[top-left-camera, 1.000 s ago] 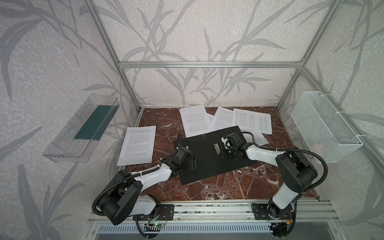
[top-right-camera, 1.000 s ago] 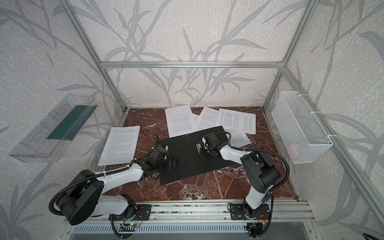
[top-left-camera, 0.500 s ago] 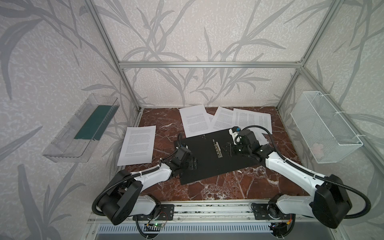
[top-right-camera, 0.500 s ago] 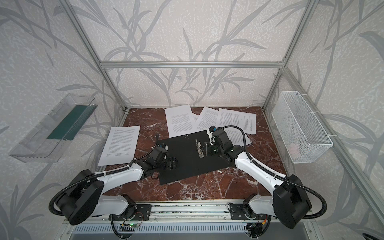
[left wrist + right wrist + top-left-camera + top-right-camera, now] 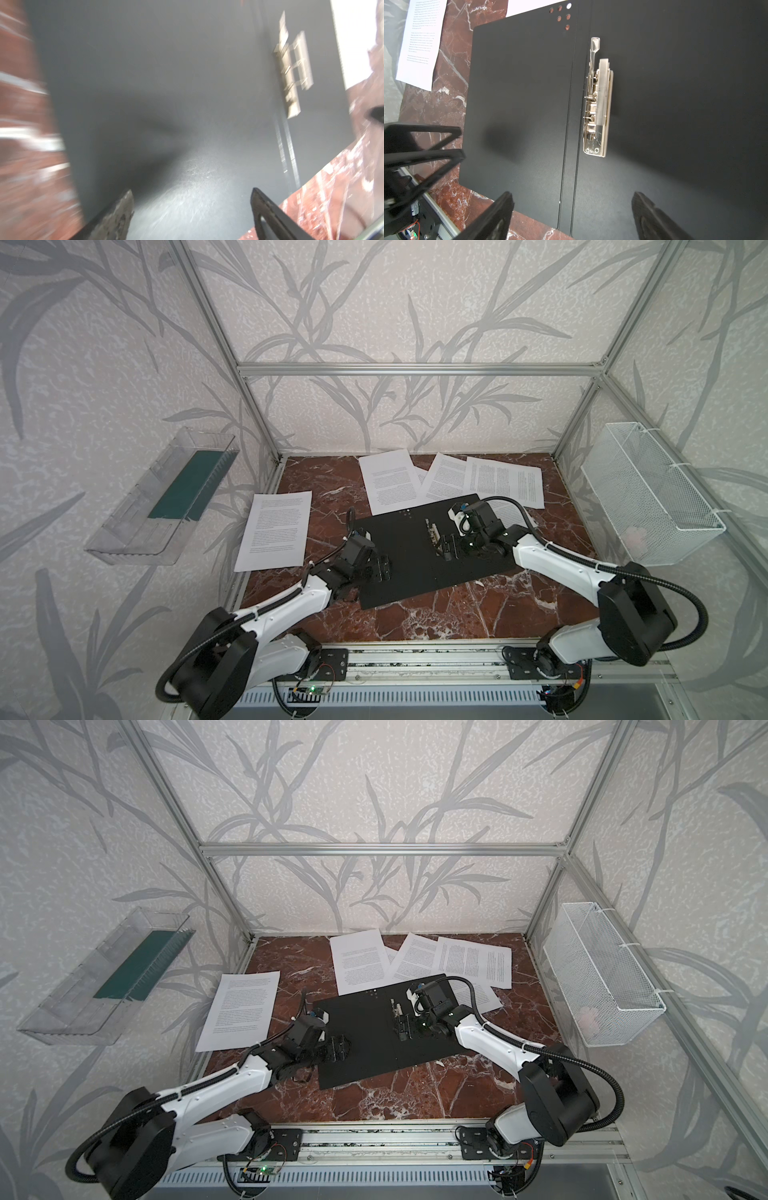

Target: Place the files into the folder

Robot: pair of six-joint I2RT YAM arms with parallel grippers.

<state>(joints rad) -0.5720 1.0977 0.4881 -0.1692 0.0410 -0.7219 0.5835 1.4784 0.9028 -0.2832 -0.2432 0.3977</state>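
Black folder (image 5: 415, 576) lies open mid-frame, papers (image 5: 390, 483) loose above it. Our right gripper (image 5: 449, 548) just sprang open beside the clip (image 5: 432, 531); left gripper (image 5: 383, 569) gapes too, so we reckon loading can start.

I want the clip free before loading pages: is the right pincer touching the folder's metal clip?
Apart. The right wrist view shows the open right pincer with bare black folder between its fingertips and the metal clip.

Red marble bench (image 5: 419, 620): folder (image 5: 409, 572) lying open, black side up, mid-bench; files (image 5: 503, 485) fanned behind, seemingly tucked under its edge; one sheet (image 5: 276, 535) alone, left.
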